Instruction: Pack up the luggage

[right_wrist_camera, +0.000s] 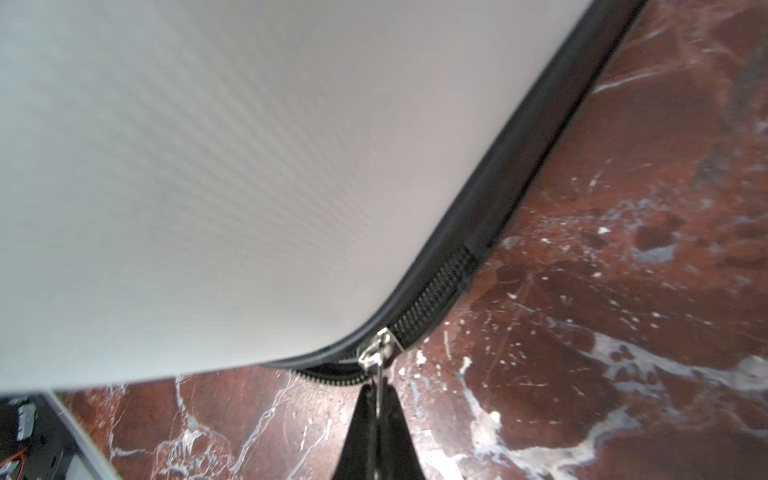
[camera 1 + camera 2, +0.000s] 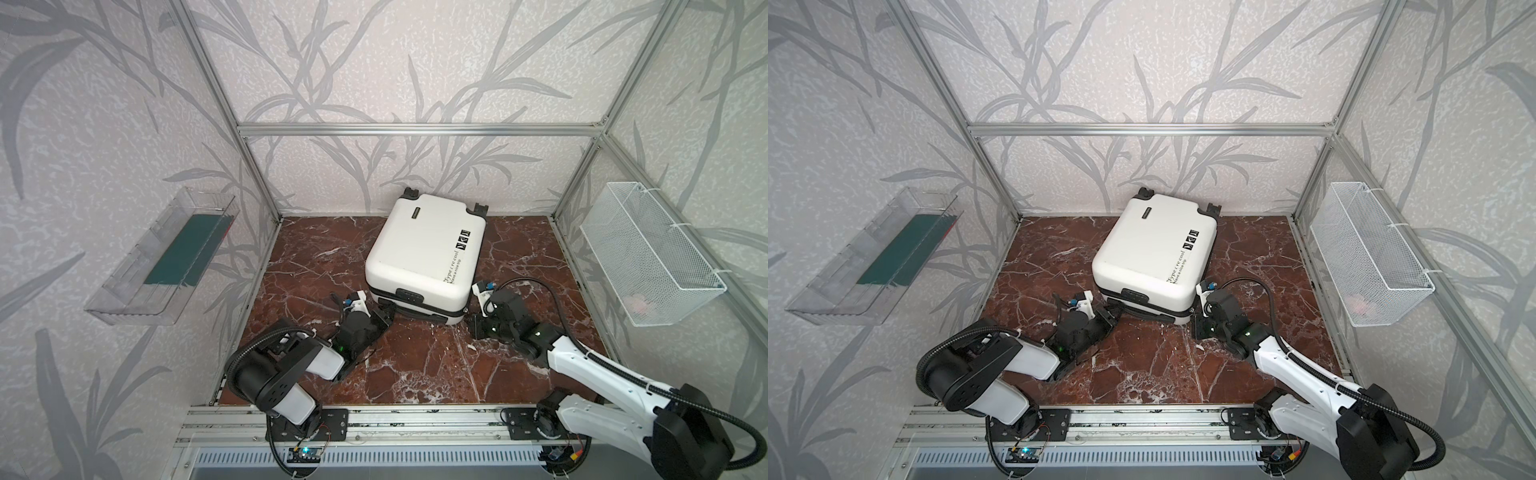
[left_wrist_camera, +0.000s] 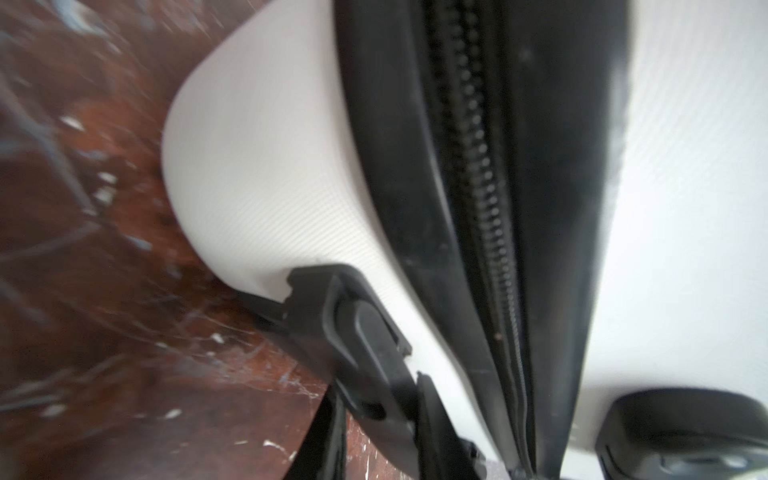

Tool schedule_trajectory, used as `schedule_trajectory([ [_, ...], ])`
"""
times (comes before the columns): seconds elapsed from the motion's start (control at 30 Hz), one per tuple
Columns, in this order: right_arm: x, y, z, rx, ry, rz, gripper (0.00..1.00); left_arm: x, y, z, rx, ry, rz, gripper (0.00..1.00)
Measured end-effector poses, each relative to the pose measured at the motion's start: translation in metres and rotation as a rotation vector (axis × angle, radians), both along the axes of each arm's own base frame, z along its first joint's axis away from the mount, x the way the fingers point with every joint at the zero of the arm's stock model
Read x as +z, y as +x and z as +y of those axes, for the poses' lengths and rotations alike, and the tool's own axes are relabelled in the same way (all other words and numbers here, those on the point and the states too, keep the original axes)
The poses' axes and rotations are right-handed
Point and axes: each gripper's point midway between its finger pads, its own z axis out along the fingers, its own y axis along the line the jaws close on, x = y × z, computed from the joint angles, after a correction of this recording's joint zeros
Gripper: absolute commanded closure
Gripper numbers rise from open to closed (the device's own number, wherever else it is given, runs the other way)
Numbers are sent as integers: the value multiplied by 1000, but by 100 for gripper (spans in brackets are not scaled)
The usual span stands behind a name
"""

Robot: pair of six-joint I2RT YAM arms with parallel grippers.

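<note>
The right gripper (image 1: 378, 401) is pinched shut on the zipper pull (image 1: 375, 353), just ahead of it at a near corner of the white suitcase (image 2: 424, 253). The unzipped seam seems to lead sideways toward the left gripper (image 2: 385, 312), whose narrow jaws sit at the other near corner; I cannot tell whether they grip anything. The suitcase lies flat, its long axis pointing away from both grippers, wheels (image 2: 480, 208) farthest.

Small white hard-shell suitcase (image 2: 424, 253) lies flat, printed side up, black wheels on the side away from both claws. Near-left corner at left claw (image 2: 388, 309), near-right corner at right claw (image 2: 471, 322). Right claw pinches silver zipper pull (image 1: 376, 353); black zipper seam (image 3: 478, 166) gapes on one side of it.
</note>
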Motion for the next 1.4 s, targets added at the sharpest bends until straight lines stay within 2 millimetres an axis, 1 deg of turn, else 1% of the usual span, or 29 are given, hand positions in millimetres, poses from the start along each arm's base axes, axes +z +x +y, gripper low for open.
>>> schedule_trajectory([
  [0.1,0,11,-16,-60,1,0,100,0,1,-18,-23,21,5,94],
  [0.23,-1,26,-38,-132,5,-3,100,-2,5,-41,-53,14,-2,81],
  [0.33,-4,34,-48,-160,5,-1,100,-3,9,-49,-59,-10,-19,72],
  [0.47,-10,38,-53,-169,6,21,100,-2,8,-49,-64,-22,-58,60],
  [0.57,-13,43,-56,-174,9,27,100,-4,-5,-44,-90,0,-77,51],
  [0.67,-14,49,-59,-184,9,27,100,-8,-15,-37,-100,28,-82,46],
  [0.73,-14,52,-60,-188,7,29,100,-3,-17,-34,-101,37,-98,42],
  [0.83,-13,55,-62,-190,6,31,100,13,-17,-32,-100,40,-134,39],
  [0.93,-14,58,-63,-189,3,33,100,31,-15,-23,-87,58,-167,34],
  [1.03,-13,60,-65,-187,4,36,100,51,-11,-7,-56,99,-196,28],
  [1.1,-14,61,-66,-186,8,38,100,70,-6,8,-17,140,-218,24],
  [1.2,-14,64,-67,-185,21,46,100,106,3,34,52,193,-262,19],
  [1.27,-14,67,-68,-188,26,49,100,127,11,56,108,225,-279,16],
  [1.33,-14,71,-70,-190,29,52,100,141,20,76,158,258,-277,15],
  [1.4,-14,74,-71,-190,30,54,100,145,29,92,188,289,-251,14],
])
